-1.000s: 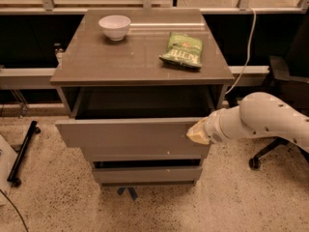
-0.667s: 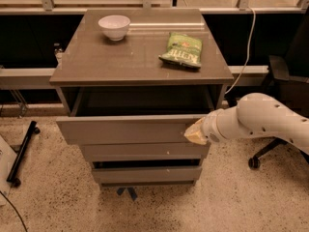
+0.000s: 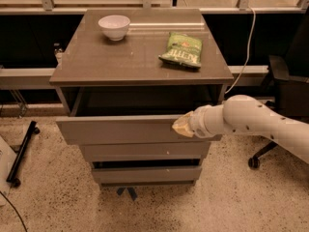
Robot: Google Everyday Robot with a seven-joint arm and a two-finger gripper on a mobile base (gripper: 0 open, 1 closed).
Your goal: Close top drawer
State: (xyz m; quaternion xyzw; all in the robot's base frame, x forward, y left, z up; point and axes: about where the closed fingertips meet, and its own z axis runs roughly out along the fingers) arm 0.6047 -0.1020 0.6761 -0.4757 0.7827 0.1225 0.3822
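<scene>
The top drawer [image 3: 116, 128] is a wide grey drawer with a flat, handleless front. It stands pulled out from the grey cabinet [image 3: 140, 66], with a dark gap showing behind its front. My gripper [image 3: 179, 126] is at the end of the white arm that reaches in from the right. Its yellowish tip rests against the right part of the drawer front.
A white bowl [image 3: 114, 26] and a green chip bag [image 3: 182, 50] lie on the cabinet top. Two shallower drawer fronts [image 3: 145, 151] sit below the top drawer. An office chair [image 3: 285, 100] stands at the right. A black stand [image 3: 21, 153] lies on the floor at the left.
The top drawer has slid back a little toward the cabinet, and my gripper has moved left across its front.
</scene>
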